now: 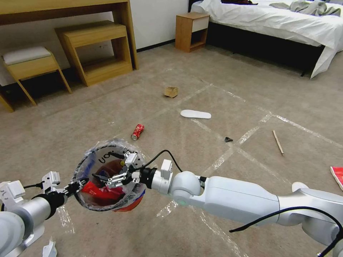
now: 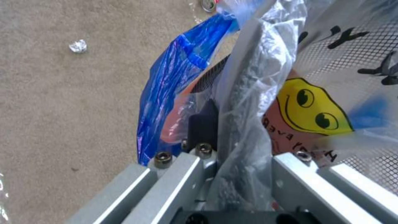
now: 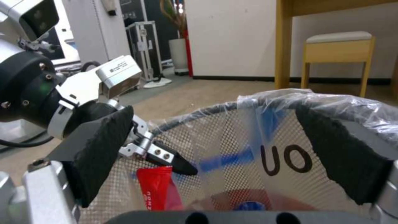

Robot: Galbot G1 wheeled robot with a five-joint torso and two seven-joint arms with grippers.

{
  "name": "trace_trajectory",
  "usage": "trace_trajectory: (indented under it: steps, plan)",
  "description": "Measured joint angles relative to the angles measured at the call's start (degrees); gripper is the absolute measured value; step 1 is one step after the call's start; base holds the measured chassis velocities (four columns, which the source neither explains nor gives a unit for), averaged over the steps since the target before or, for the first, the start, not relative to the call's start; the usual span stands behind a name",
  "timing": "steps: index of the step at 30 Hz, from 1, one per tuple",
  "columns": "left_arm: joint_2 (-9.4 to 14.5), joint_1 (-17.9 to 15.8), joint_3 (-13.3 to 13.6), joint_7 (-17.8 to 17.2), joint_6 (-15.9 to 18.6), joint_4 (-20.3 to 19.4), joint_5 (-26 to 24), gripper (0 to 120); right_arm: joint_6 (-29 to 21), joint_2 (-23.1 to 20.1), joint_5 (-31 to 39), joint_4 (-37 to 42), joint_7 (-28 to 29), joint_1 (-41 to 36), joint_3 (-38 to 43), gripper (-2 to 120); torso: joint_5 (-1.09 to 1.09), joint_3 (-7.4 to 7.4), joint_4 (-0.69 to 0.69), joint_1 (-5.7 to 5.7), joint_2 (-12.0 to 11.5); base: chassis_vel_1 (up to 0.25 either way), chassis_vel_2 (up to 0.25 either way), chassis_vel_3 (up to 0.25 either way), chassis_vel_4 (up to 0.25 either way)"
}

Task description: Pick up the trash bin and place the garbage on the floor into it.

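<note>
The trash bin (image 1: 107,144), a mesh bin lined with a clear bag with black lettering, hangs above the floor (image 1: 200,82). My left gripper (image 1: 76,185) is shut on its near rim; the left wrist view shows the fingers (image 2: 290,168) clamping crinkled bag. My right gripper (image 1: 117,170) hovers over the bin's mouth, open, its black pads (image 3: 104,149) wide apart and holding nothing. A red wrapper (image 3: 155,189) lies inside. Garbage on the carpet: a crushed red can (image 1: 137,131), white slipper (image 1: 195,114), cardboard box (image 1: 171,91), wooden stick (image 1: 278,141), crumpled paper (image 2: 78,46).
A bed (image 1: 278,25) and a nightstand (image 1: 191,31) stand at the back right. A desk with a low shelf (image 1: 96,53) and a stool (image 1: 30,66) are at the back left. A red flat item (image 1: 337,176) lies at the right edge, and white scrap (image 1: 49,248) by my left arm.
</note>
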Motion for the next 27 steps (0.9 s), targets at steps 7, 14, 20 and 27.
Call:
trace_trajectory:
  steps: [7,14,20,27]
  plan:
    - [-0.4,0.0,0.2,0.5,0.0,0.3,0.7,0,0.0,0.1,-0.1,0.0,0.0,-0.5,0.6,100,0.00,0.00,0.00,0.00,0.0,0.000,0.000,0.000,0.000]
    - [-1.2,-0.1,0.1,2.2,0.0,1.3,2.9,0,0.6,0.5,2.3,2.6,0.0,-2.9,9.6,100,0.00,0.00,0.01,0.00,0.0,0.000,0.000,0.000,0.000]
    - [-1.4,-0.3,-0.4,3.9,-0.1,1.9,5.2,0,0.7,-1.2,5.6,5.6,-0.4,-5.4,22.4,100,0.00,0.00,0.01,0.00,0.0,0.000,0.000,0.000,0.000]
    - [-2.2,-0.6,-0.8,5.6,-0.6,2.7,8.1,0,0.1,-6.9,7.2,8.6,-1.3,-14.2,43.6,100,0.03,0.00,-0.01,0.00,0.0,0.000,0.000,0.000,0.000]
